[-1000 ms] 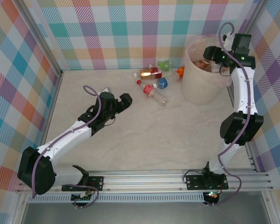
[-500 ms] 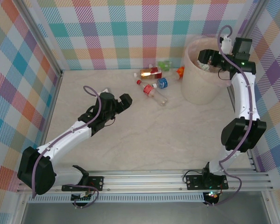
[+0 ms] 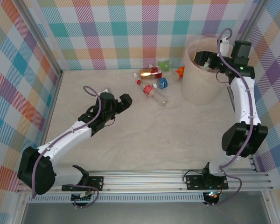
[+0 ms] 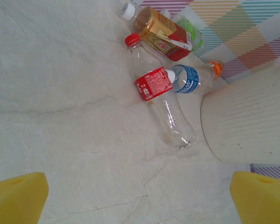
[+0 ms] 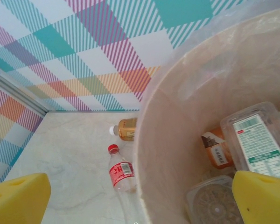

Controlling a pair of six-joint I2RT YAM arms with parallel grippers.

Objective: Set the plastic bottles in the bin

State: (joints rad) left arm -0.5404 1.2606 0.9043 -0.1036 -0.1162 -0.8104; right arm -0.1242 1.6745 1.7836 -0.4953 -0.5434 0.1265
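Several plastic bottles lie on the table left of the bin (image 3: 199, 81): a red-capped, red-labelled one (image 3: 152, 90), a blue-labelled one (image 3: 163, 83) with a white cap, an amber one (image 3: 149, 72) and a green one (image 3: 164, 65). My left gripper (image 3: 124, 100) hovers open and empty well short of them; its view shows the red-labelled bottle (image 4: 155, 84), the blue-labelled one (image 4: 186, 78), the amber one (image 4: 160, 30) and the bin's wall (image 4: 247, 121). My right gripper (image 3: 200, 58) is open and empty above the bin's mouth. Inside the lined bin (image 5: 186, 107) lie several pieces of rubbish, one a clear box with a white-green label (image 5: 261, 145).
Checked walls close in the back and sides, with a metal post at the left corner (image 3: 42, 39). The bin stands against the right wall. Bare marbled tabletop (image 3: 144, 135) stretches between the arms. The right wrist view also catches the red-capped bottle (image 5: 121, 173) beside the bin.
My right gripper has swung left over the bin's mouth. The left arm and the bottles on the table have not moved.
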